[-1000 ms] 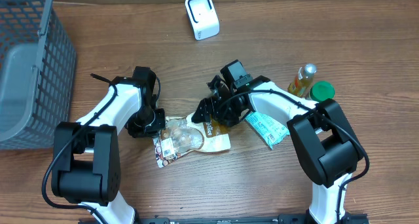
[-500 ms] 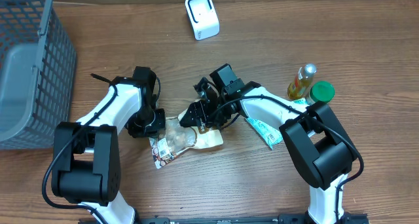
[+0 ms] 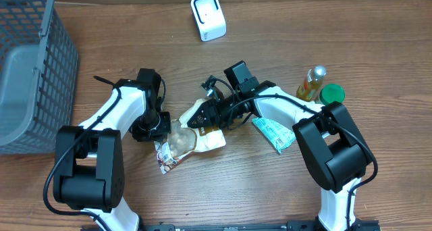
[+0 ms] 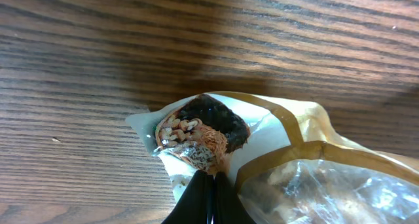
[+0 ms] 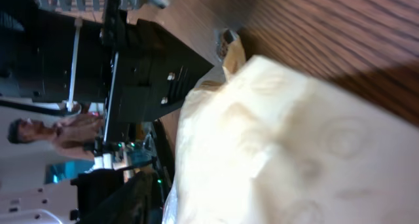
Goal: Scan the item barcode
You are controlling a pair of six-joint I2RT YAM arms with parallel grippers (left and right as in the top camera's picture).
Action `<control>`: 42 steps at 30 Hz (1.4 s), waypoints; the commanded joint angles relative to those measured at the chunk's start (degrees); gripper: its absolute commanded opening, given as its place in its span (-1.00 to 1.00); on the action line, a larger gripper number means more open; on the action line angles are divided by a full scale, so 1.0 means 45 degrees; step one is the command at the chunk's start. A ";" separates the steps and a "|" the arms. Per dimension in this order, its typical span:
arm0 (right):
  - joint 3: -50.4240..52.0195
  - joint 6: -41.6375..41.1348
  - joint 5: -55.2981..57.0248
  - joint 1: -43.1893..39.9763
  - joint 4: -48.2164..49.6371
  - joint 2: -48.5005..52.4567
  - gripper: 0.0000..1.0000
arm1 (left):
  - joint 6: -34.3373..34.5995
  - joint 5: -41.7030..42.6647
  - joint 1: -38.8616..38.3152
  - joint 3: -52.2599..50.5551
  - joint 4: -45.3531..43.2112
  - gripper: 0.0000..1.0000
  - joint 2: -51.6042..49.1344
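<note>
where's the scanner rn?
Overhead view: the white scanner sits near the far edge of the table, about centre, beyond the snack bag and left of the bottle.

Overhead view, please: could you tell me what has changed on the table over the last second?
The right gripper moved left over the snack bag, pushing its right end up, so it now lies bunched. Whether those jaws grip it is unclear. The left gripper stayed shut on the bag's left edge; scanner, basket, bottle and teal packet did not move.
</note>
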State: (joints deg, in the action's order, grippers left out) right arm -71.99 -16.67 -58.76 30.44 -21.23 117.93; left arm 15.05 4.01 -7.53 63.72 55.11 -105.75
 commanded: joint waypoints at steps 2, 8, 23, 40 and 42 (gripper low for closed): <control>0.0005 0.0087 -0.0296 -0.0107 0.0015 0.0160 -0.30 | 0.0083 0.0107 -0.0087 -0.0078 -0.0131 -0.92 0.0024; 0.0005 0.0102 0.0622 -0.0102 0.0019 0.0160 -0.66 | 0.0087 0.0117 -0.0087 -0.0078 -0.0272 -0.92 0.0024; 0.0005 0.0087 0.4143 0.1059 0.0180 0.0165 -0.69 | 0.0083 0.0112 -0.0087 -0.0078 -0.0321 -0.92 0.0024; -0.1360 0.1875 0.2443 -0.1137 -0.1122 -0.3094 -0.93 | -0.0641 -0.0068 0.1292 0.6975 0.1962 -0.92 0.1583; -0.2633 0.2608 0.2793 -0.1209 -0.2540 -0.3113 -0.93 | -0.0685 -0.1268 0.1447 0.7470 0.1972 -0.92 0.1588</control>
State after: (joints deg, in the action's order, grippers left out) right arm -76.14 -9.19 -47.55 25.71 -27.62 105.95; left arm 13.45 6.24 -2.15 93.03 63.42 -99.77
